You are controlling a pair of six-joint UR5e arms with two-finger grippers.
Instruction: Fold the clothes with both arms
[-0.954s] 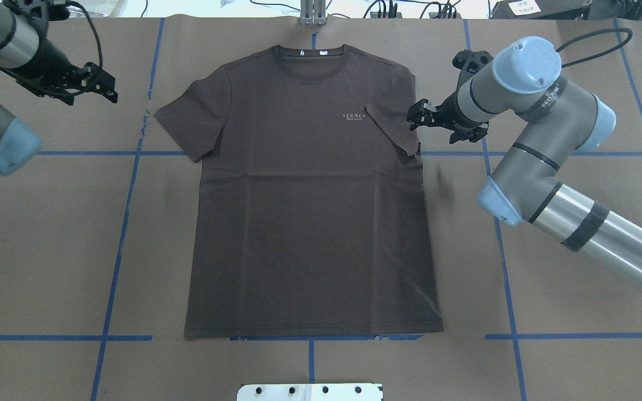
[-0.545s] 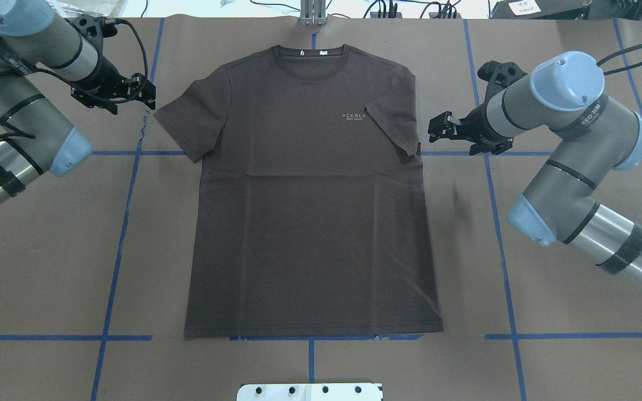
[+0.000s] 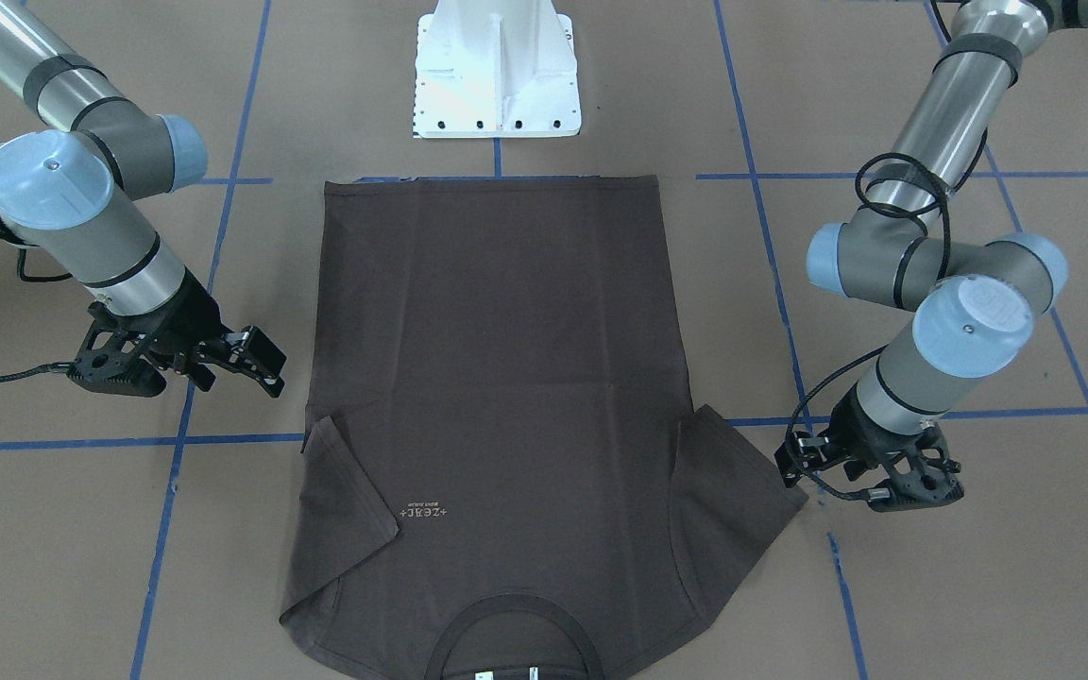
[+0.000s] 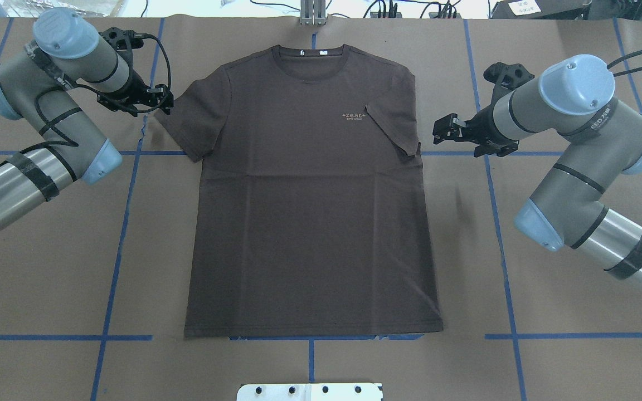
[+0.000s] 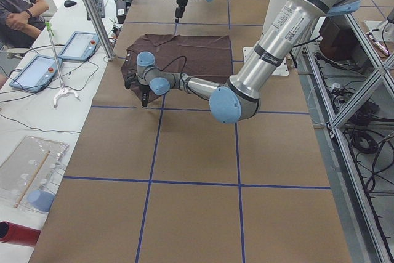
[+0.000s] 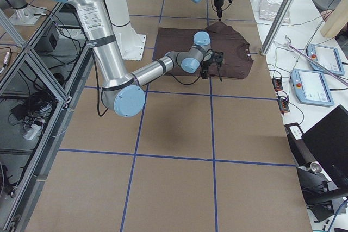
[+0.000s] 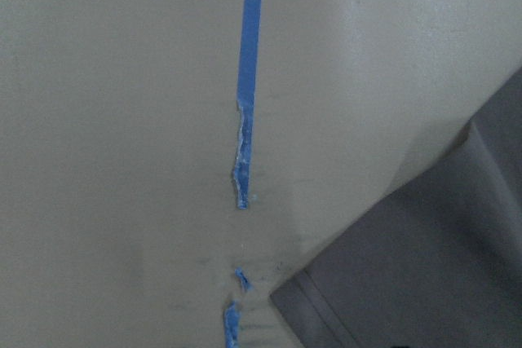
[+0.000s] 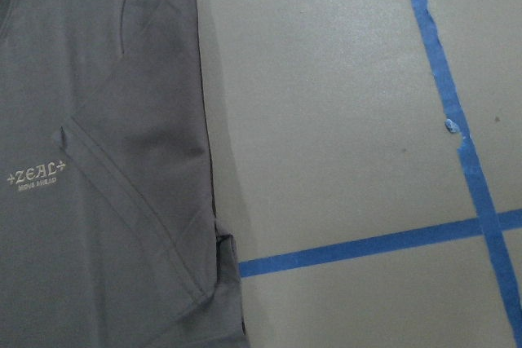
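Observation:
The dark brown T-shirt (image 4: 310, 223) lies flat and face up on the brown paper, collar (image 4: 311, 54) at the far edge. Its sleeve (image 4: 396, 131) on the right arm's side is folded in over the chest, next to the pale lettering (image 4: 354, 116); the other sleeve (image 4: 187, 125) is spread out. My left gripper (image 4: 162, 104) hovers open at the tip of the spread sleeve (image 3: 742, 491). The left wrist view shows only that sleeve's corner (image 7: 424, 266). My right gripper (image 4: 442, 127) stands open over bare paper, a short way off the folded sleeve (image 8: 139, 160). Neither gripper holds anything.
Blue tape lines (image 4: 126, 200) grid the paper. The white base plate (image 4: 310, 391) sits at the near edge, below the shirt's hem. In the exterior left view a seated person (image 5: 21, 7) and tablets (image 5: 37, 72) are beyond the table's far side.
My left arm has swung in from the table's left edge to the spread sleeve's tip. My right gripper has drawn back, away from the folded sleeve. The shirt has not moved.

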